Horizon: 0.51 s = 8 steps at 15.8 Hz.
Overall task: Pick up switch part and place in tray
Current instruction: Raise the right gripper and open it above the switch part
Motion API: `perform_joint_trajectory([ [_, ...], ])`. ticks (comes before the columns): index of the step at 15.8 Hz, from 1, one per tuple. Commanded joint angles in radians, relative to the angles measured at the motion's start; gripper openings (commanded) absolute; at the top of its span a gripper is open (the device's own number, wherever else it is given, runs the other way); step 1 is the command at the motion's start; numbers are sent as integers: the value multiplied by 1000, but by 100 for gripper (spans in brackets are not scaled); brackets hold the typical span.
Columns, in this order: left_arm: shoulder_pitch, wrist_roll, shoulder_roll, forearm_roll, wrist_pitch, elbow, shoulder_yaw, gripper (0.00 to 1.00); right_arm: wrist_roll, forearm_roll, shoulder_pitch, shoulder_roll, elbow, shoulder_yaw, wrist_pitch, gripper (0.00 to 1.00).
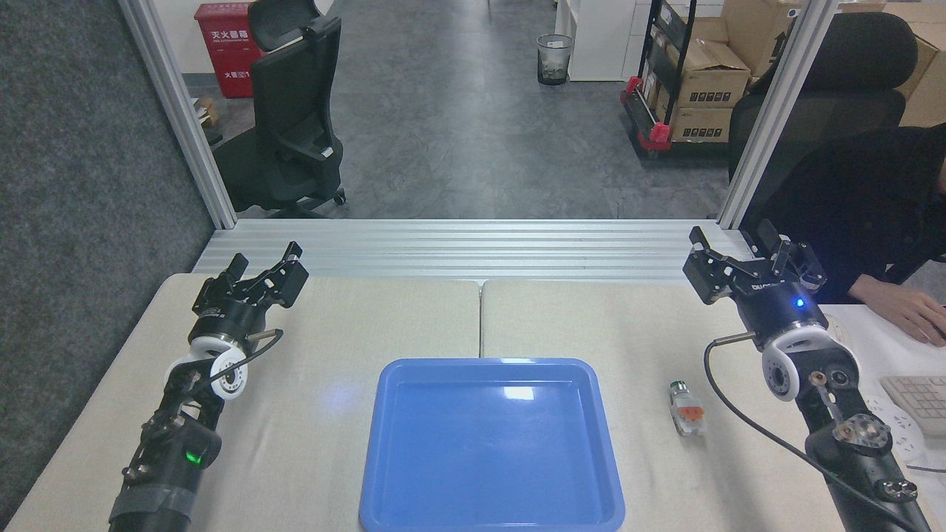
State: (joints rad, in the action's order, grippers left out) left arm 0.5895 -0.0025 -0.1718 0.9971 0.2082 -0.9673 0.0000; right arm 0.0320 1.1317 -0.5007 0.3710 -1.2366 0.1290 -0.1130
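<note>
Entering from the lower left, the left arm extends up along the left side of the pale beige padded table [414, 325], ending in the left gripper [267, 272], a black two-fingered unit whose fingers stand spread apart with nothing between them, raised near the table's far left corner and close to the ribbed aluminium sill [473, 247] that borders the far edge. Bare table surface lies between this arm and the large shallow glossy blue plastic tray [384, 414], a rounded-corner rectangle with a raised rim, sitting at centre with its near edge at the bottom of the view; its floor holds nothing. A seam [480, 318] between two table pads runs from the sill to the tray's far rim. Right of the tray, separated from its right rim by a strip of open surface, the small white plastic switch part [686, 407] with orange middle and green-tipped metal end lies flat on the table, green tip pointing away. Further right, the right gripper [739, 255], black with a blue indicator light, hangs above the far right corner, fingers parted and empty, well apart from the switch part. Beyond the table's right edge, a person's hand [905, 310] rests on a white desk by a keyboard [916, 395].
</note>
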Motion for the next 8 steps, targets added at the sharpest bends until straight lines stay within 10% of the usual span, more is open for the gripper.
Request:
perform_joint_trajectory([
  [1, 1, -7, -2, 3, -1, 1, -25, 100, -4, -10, -7, 20, 28, -28, -8, 99],
  [8, 1, -1, -2, 0, 0, 1, -23, 100, -6, -6, -15, 23, 31, -32, -10, 99],
])
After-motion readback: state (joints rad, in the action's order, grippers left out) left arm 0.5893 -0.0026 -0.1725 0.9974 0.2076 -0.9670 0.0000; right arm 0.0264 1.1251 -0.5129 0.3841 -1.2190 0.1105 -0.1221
